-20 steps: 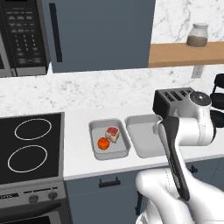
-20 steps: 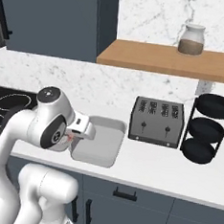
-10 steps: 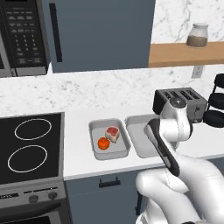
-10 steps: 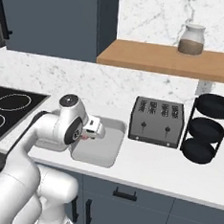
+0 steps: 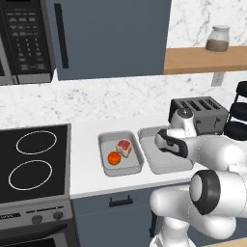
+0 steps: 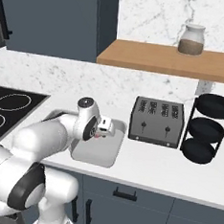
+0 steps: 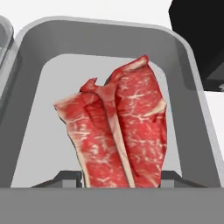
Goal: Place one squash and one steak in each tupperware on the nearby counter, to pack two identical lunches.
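Two light-grey tupperware stand side by side on the white counter (image 5: pixel 87 140). The left tupperware (image 5: pixel 103 141) holds a round orange-red squash (image 5: pixel 114 157) and a steak (image 5: pixel 124 146) with a cream edge. Over the right tupperware (image 5: pixel 166 166) (image 6: pixel 93 153) hangs my gripper (image 6: pixel 101 131) (image 7: pixel 118 179), shut on a flat marbled red steak (image 7: pixel 120 135). In the hand view that steak dangles between the two finger tips above the grey floor of the tupperware (image 7: pixel 105 30). The held steak hides part of that floor.
A grey toaster (image 5: pixel 198 113) (image 6: pixel 156 121) stands right behind the right tupperware. A black tiered rack (image 6: pixel 206 127) is at the far right. The stove top (image 5: pixel 31 164) lies to the left. A wooden shelf (image 6: pixel 166 58) with a jar hangs above.
The hand has reached forward and lowered over the right tupperware, still carrying the steak. The left tupperware's contents have not moved.
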